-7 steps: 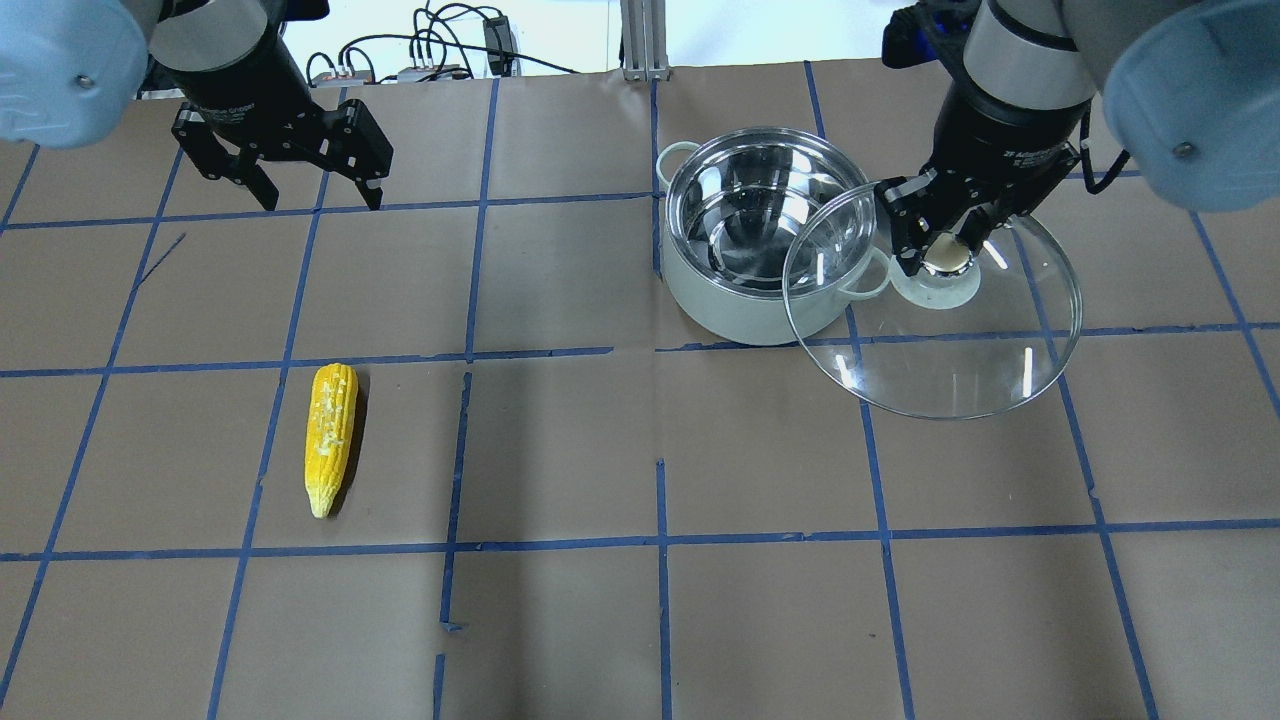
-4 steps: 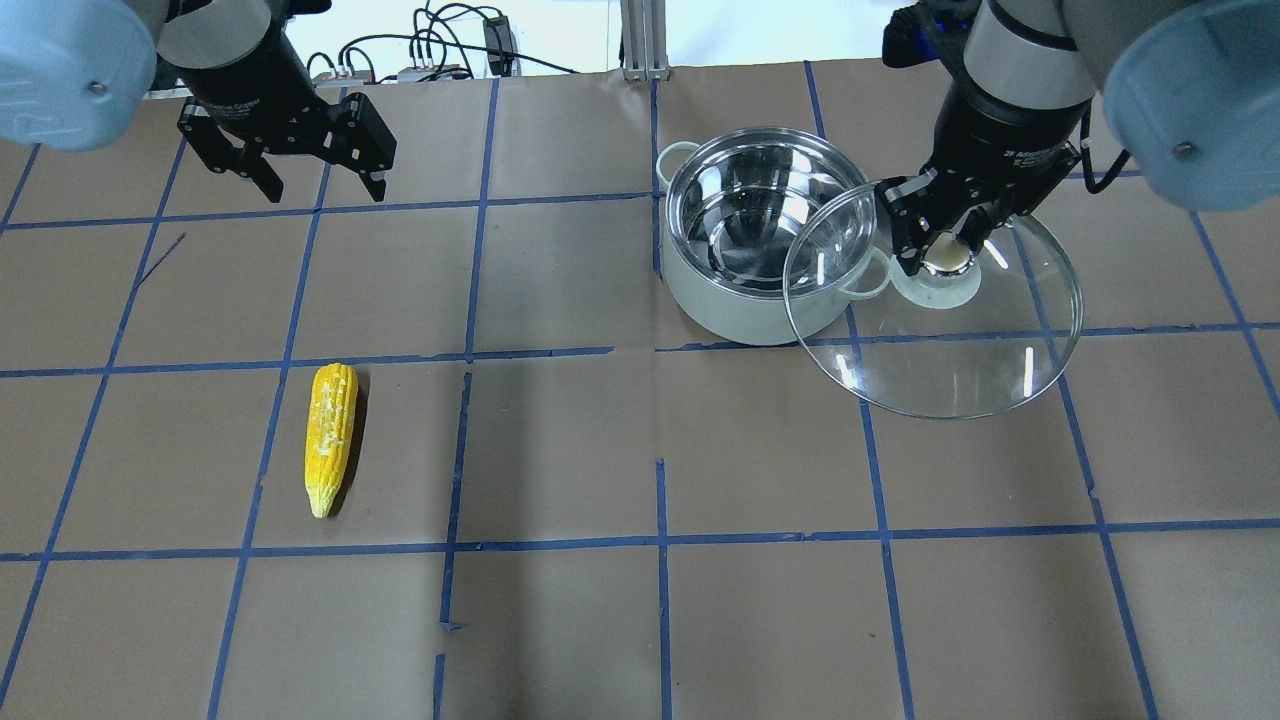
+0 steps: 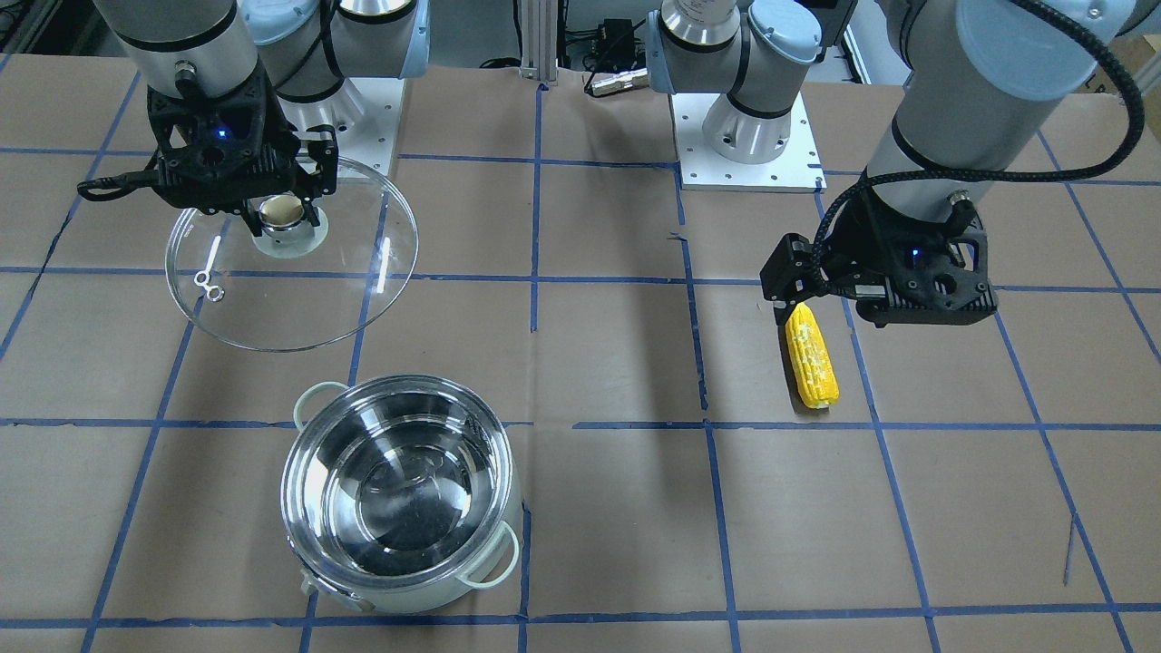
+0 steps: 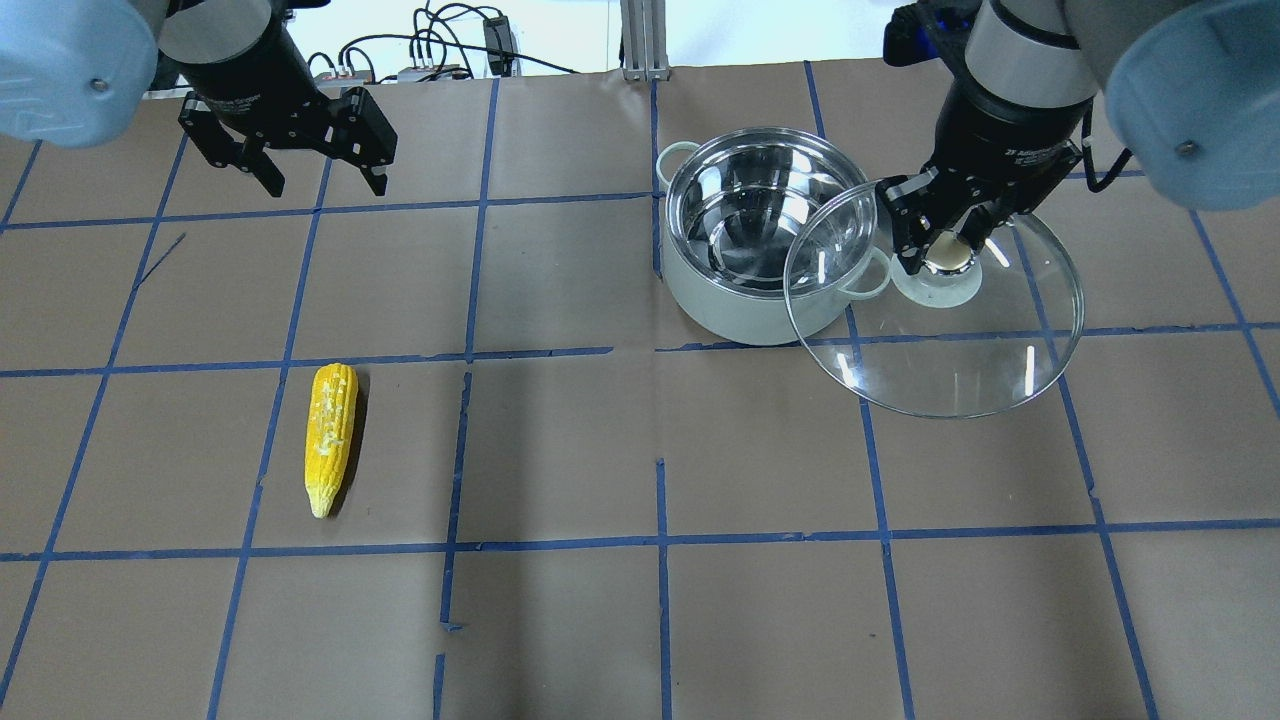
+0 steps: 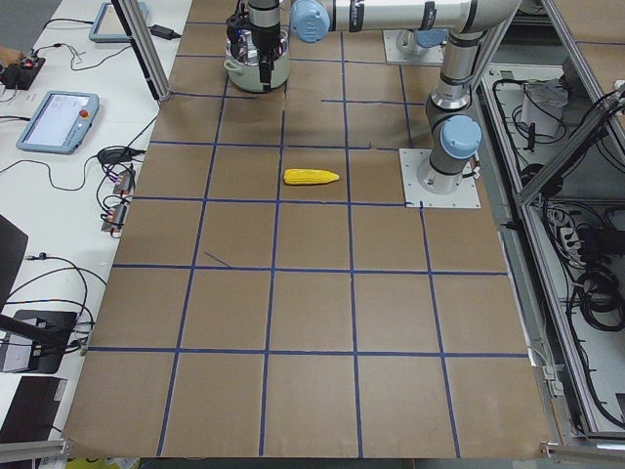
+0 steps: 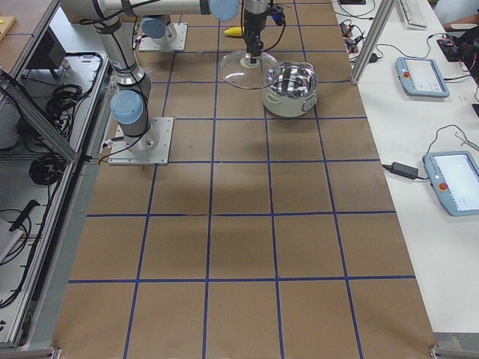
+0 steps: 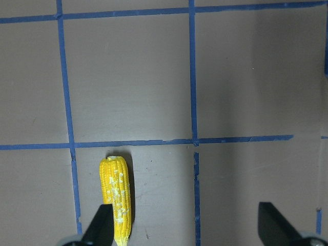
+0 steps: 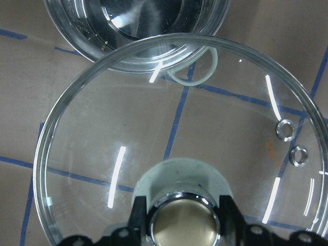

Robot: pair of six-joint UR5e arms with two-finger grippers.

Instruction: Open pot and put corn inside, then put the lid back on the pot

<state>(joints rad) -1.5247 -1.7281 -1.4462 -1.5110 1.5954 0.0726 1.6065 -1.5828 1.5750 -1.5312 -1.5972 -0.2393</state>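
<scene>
Overhead, the table [image 4: 560,450] is covered in brown paper, taped off in squares with blue tape [image 4: 660,540]. A tangle of black cables [image 4: 440,40] and an aluminium post [image 4: 645,35] sit past its far edge. Both arms are bolted to white base plates [image 3: 748,141] on the robot's side. From the right end, a white side bench [image 6: 419,149] runs along the table and carries two handheld pendants [image 6: 423,75].

The pot [image 4: 750,210] stands uncovered on the robot's right half, far side, steel interior bare and shiny. One pale loop handle [image 4: 868,275] faces the lid. The lid [image 4: 940,340] is off the pot and held up in the air just beside it, toward the robot's right. In the overhead view its glass edge crosses the pot's rim and that handle. In the front view it hangs apart from the pot, on the robot's side. The right gripper [image 3: 283,213] has its fingers clamped on the cream knob [image 8: 180,223]. Two small metal rings [image 8: 285,129] show in the glass.

The corn [image 4: 331,437] lies flat on the paper on the robot's left half, well apart from the pot, pointed end toward the robot.

The left gripper [image 4: 325,188] hangs above the table past the cob's blunt end. Fingers spread wide, nothing between them, not touching the corn. In the left wrist view the cob sits just beside one fingertip [image 7: 102,225].
</scene>
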